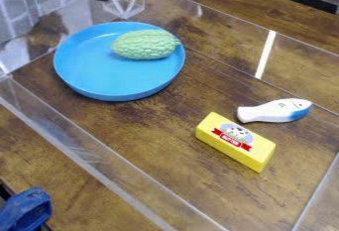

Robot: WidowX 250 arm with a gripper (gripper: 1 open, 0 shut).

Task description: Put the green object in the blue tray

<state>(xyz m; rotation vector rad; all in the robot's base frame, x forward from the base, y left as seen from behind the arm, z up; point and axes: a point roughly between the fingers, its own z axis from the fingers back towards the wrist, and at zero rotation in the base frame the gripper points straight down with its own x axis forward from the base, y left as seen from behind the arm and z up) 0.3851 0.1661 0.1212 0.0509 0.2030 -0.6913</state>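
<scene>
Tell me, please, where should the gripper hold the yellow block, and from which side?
Grip the yellow block across its short width, on the two long side faces near the middle, coming straight down from above. It lies flat, face up, with free table on both long sides.

Yellow block (236, 142) near white-blue fish toy (276, 111).
</scene>
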